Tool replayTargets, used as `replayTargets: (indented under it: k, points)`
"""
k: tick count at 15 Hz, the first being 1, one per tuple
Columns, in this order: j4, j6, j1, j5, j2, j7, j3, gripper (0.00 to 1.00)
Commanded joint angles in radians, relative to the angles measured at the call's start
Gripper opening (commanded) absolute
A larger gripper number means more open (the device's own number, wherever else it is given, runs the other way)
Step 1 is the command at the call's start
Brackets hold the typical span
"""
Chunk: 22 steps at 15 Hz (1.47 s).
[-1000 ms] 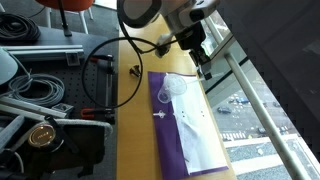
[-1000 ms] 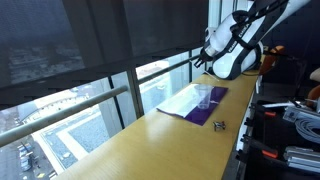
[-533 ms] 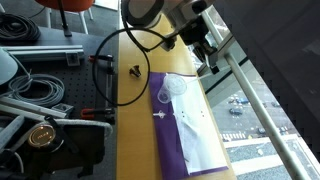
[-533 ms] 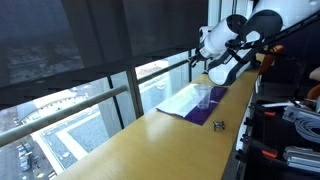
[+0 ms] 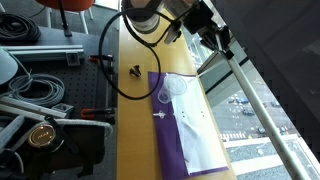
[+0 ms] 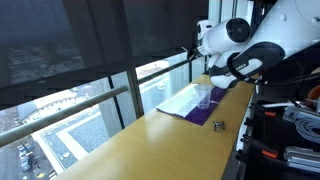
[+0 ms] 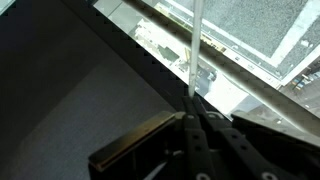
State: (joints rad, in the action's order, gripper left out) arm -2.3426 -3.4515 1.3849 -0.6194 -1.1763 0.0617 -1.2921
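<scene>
My gripper (image 7: 192, 100) is shut, and a thin white rod (image 7: 195, 45) runs straight out from between its fingertips against the window. In both exterior views the gripper (image 5: 218, 38) (image 6: 190, 52) is raised above the far end of the wooden table (image 5: 132, 110), close to the window glass. Below it a clear plastic cup (image 5: 172, 92) (image 6: 203, 97) stands on a white sheet (image 5: 197, 128) that lies on a purple cloth (image 5: 163, 135) (image 6: 210, 112). The rod is too thin to make out in the exterior views.
A small black object (image 5: 134, 71) (image 6: 220, 125) lies on the table beside the cloth. A dark roller blind (image 6: 80, 40) covers the upper window. A white rail (image 5: 262, 112) runs along the inside of the glass. Cables and equipment (image 5: 40, 95) crowd the side away from the window.
The gripper has risen and moved toward the window glass. The cup, sheet and cloth have not moved.
</scene>
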Motion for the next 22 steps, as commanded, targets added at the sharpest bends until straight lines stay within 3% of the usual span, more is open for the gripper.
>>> replayTargets:
  k: [1,3,5,6,7,9,10,13,14,15,16,18,22]
  points:
    - [0.007,0.145,0.059,-0.141,-0.216,-0.026,-0.071,0.00]
    - [0.005,0.257,0.074,-0.173,-0.308,-0.052,-0.119,0.00]
    - [-0.008,0.374,0.098,-0.138,-0.414,-0.134,-0.164,0.00]
    - [0.004,0.142,0.068,-0.040,-0.274,-0.121,-0.100,0.00]
    - [0.007,0.132,0.075,-0.024,-0.326,-0.152,-0.107,0.00]
    - [0.002,-0.015,0.056,0.036,-0.310,-0.163,-0.099,0.00]
    - [-0.044,0.115,0.067,-0.090,-0.309,-0.009,-0.162,0.00]
    - [-0.089,0.077,0.026,-0.157,-0.308,0.076,-0.195,0.00]
    - [-0.061,0.090,0.060,-0.127,-0.322,-0.147,-0.160,0.00]
    - [-0.047,0.134,0.074,-0.222,-0.350,-0.124,-0.152,0.00]
    - [-0.041,0.137,0.082,-0.215,-0.302,-0.155,-0.135,0.00]
    - [-0.015,0.106,0.076,-0.139,-0.210,-0.229,-0.085,0.00]
    - [0.064,0.016,-0.016,-0.026,-0.025,-0.254,0.021,0.00]
